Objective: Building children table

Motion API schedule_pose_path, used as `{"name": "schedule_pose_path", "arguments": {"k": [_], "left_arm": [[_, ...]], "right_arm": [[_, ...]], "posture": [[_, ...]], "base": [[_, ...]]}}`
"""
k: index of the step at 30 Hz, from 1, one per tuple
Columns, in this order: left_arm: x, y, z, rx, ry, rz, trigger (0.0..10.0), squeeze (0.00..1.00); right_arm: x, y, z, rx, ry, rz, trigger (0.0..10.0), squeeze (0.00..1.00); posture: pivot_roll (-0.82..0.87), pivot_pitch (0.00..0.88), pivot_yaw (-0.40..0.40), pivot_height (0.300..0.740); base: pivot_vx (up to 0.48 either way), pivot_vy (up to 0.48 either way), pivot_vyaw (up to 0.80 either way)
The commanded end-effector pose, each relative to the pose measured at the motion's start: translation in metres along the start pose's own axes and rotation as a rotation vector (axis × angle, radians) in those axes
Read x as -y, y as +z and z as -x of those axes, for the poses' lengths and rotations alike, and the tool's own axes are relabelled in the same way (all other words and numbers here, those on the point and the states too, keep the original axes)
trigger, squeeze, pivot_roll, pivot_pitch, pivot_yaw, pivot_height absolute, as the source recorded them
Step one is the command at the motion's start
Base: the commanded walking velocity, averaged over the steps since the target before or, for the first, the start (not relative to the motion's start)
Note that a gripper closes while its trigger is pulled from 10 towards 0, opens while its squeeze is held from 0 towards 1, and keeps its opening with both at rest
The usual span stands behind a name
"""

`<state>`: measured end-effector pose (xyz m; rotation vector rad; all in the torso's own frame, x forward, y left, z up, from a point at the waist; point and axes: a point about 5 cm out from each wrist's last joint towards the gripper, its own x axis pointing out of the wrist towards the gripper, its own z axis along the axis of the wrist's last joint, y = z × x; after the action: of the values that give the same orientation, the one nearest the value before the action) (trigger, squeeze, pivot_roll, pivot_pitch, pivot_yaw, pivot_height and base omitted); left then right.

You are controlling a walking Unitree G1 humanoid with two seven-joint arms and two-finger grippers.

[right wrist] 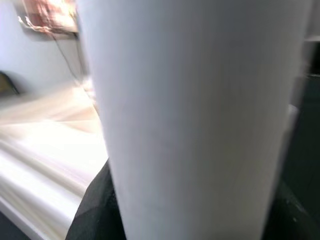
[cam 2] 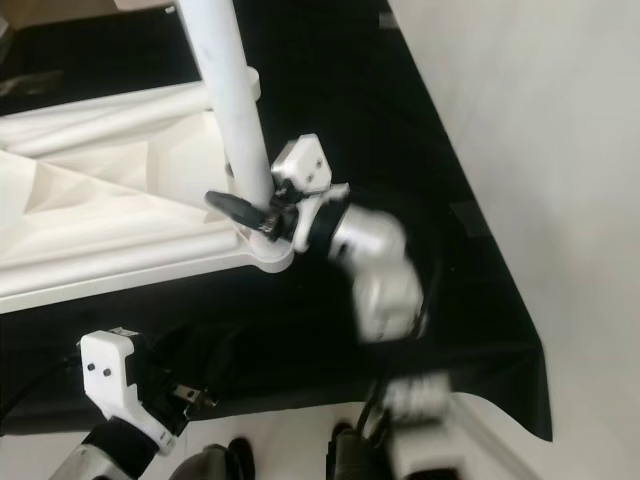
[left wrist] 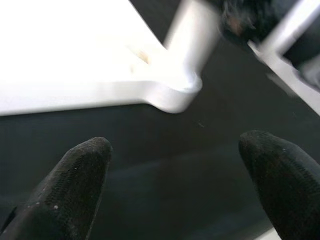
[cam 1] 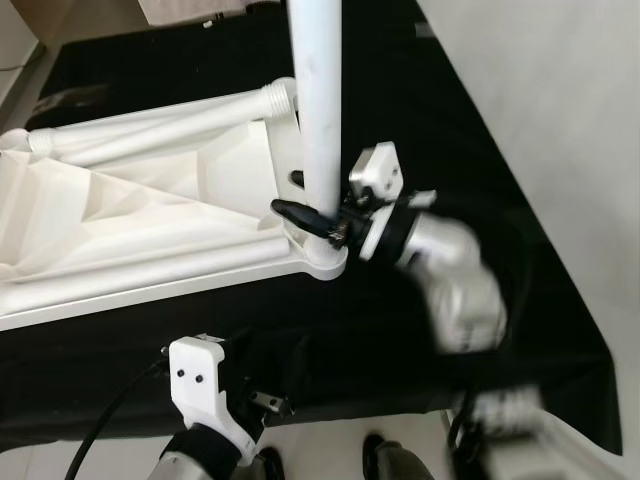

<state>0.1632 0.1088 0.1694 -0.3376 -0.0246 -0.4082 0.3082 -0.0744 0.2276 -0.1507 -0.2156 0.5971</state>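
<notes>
Leg (cam 1: 320, 110) — upright in corner socket of upturned tabletop (cam 1: 150, 230), clamped by right gripper (cam 1: 318, 218). Left gripper (left wrist: 175, 175) — spread, empty, near. Advice: keep leg plumb, twist gently.

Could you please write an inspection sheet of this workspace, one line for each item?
Surface: black cloth under the work.
Job's things: white table top lying upside down; white leg standing upright in its corner socket; other legs lying across the top.
Clutter: nothing seen.
Grippers: right gripper closed around the upright leg near its base; left gripper open, hovering over the cloth near the table top's corner.
Cables: black cable at the left wrist.
Surroundings: pale floor beside the cloth.
</notes>
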Motion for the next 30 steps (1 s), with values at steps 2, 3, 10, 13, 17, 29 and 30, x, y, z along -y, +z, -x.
{"name": "schedule_pose_path", "arguments": {"k": [2, 3, 10, 13, 17, 29, 30], "left_arm": [[-0.007, -0.008, 0.002, -0.038, 0.022, 0.004, 10.0, 0.00], [-0.008, -0.009, 0.001, -0.038, 0.022, 0.003, 10.0, 0.00], [-0.010, -0.009, 0.000, -0.032, 0.029, 0.001, 10.0, 0.00], [-0.011, -0.008, 0.000, -0.021, 0.039, 0.001, 10.0, 0.00], [-0.010, -0.008, -0.001, -0.020, 0.034, 0.003, 10.0, 0.00], [-0.003, -0.007, 0.002, -0.017, 0.032, 0.007, 10.0, 0.00], [-0.003, -0.007, 0.002, -0.017, 0.032, 0.007, 10.0, 0.00]], "right_arm": [[-0.013, -0.060, 0.024, -0.320, -0.103, -0.115, 0.0, 0.00], [-0.018, -0.060, 0.020, -0.299, -0.065, -0.114, 0.0, 0.00], [-0.022, -0.059, 0.009, -0.301, -0.046, -0.120, 0.0, 0.00], [-0.027, -0.045, 0.004, -0.283, -0.038, -0.153, 1.1, 0.00], [-0.017, -0.023, -0.014, -0.146, 0.132, -0.187, 10.0, 1.00], [0.021, 0.020, -0.036, 0.024, 0.763, -0.101, 10.0, 0.00], [0.021, 0.020, -0.036, 0.024, 0.763, -0.101, 10.0, 0.00]], "posture": [[-0.01, 0.288, 0.044, 0.740], [0.00, 0.278, 0.043, 0.740], [0.00, 0.273, 0.034, 0.740], [0.00, 0.275, 0.035, 0.740], [0.00, 0.284, 0.031, 0.740], [0.03, 0.307, 0.022, 0.740], [0.03, 0.307, 0.022, 0.740]], "base": [[0.000, 0.000, 0.00], [0.000, 0.000, 0.00], [0.000, 0.000, 0.00], [0.000, 0.000, 0.00], [0.000, 0.000, 0.00], [0.000, 0.000, 0.00], [0.000, 0.000, 0.00]]}}
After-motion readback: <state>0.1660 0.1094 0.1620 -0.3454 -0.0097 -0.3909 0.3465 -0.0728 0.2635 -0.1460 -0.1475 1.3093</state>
